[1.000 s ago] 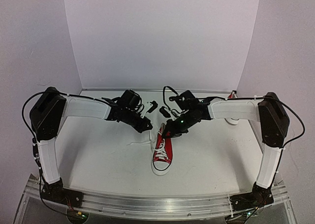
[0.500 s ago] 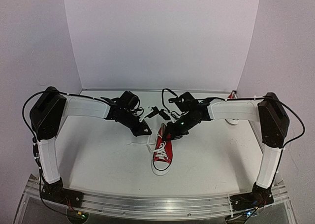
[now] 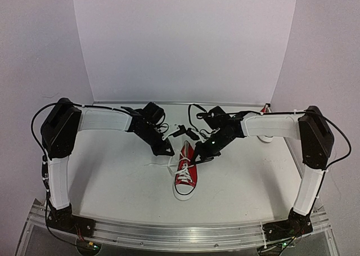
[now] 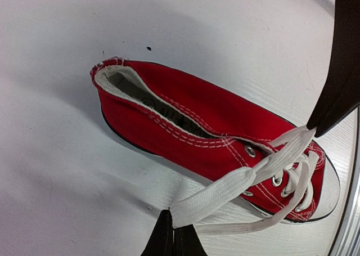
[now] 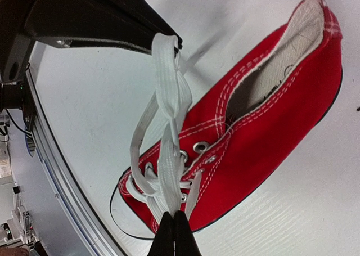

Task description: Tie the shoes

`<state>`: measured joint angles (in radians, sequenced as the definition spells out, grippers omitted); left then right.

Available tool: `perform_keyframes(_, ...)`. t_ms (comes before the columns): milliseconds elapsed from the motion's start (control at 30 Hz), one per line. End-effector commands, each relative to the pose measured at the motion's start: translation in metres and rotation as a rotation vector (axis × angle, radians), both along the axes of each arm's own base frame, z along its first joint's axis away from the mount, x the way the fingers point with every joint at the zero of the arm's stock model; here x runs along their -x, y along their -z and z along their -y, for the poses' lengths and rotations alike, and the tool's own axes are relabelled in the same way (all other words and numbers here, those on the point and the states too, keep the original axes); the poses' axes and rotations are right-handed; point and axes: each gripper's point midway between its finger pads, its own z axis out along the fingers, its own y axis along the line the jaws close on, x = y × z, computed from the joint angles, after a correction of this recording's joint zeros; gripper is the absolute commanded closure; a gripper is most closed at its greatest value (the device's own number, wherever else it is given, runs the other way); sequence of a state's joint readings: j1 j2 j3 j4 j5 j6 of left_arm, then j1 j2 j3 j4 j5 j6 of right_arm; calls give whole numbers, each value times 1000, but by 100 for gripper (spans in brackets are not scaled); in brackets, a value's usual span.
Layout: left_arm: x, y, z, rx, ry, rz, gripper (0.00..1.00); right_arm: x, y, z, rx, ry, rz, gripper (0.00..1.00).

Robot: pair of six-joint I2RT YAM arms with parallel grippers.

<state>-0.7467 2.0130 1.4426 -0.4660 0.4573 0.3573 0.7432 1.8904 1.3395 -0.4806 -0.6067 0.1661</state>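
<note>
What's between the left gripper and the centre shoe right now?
Only a stretch of white lace, pinched in the left gripper and running up to the shoe, with bare table beneath it. The left wrist view shows it.

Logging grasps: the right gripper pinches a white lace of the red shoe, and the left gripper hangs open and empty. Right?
Not quite. The left gripper is not open and empty: the left wrist view shows it shut on a white lace too. The right gripper does pinch a lace of the red shoe.
</note>
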Motion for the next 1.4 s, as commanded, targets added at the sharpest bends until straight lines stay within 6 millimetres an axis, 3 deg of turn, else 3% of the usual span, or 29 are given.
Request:
perform_keyframes(0,43,-4,37,8,208,36,100,-11,-42,-23,-137,-58,137,100)
perform_keyframes(367,68,-17,48,45,295,46,100,-10,-47,-25,-152,-77,154,100)
perform_keyframes(767,37,-48,64,112,135,127,100,-14,-52,-32,-174,-88,158,100)
perform_keyframes(1067,1,-76,44,182,-14,161,100,-19,-54,-39,-186,-89,159,100)
perform_keyframes(1367,4,-59,43,125,33,146,100,-22,-61,-41,-201,-93,179,100)
